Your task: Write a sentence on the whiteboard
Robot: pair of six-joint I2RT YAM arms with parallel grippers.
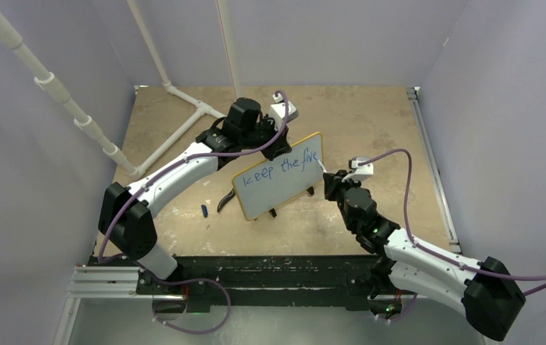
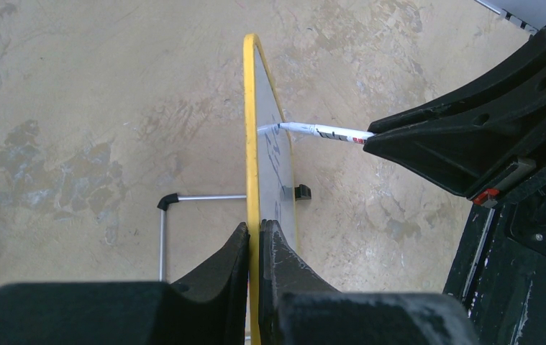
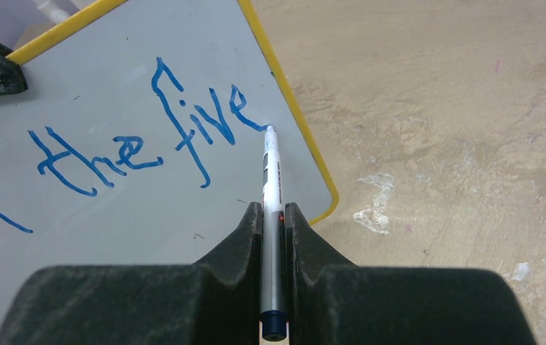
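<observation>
whiteboard [image 1: 278, 195] stood upright on the table [image 1: 378, 122], upper edge pinched between the closed fingers of the left gripper [image 2: 259, 233], blue sentence [image 1: 282, 167] "keep the five" written across it, marker [image 3: 271, 165] clamped in the right gripper [image 3: 273, 215], tip touching the board just after the last "e"

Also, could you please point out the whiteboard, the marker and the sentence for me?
the whiteboard [image 1: 278, 195]: top external view, bare white face below the writing.
the marker [image 3: 270, 169]: right wrist view, white barrel behind the tip.
the sentence [image 3: 185, 133]: right wrist view, stem of the "f".
</observation>
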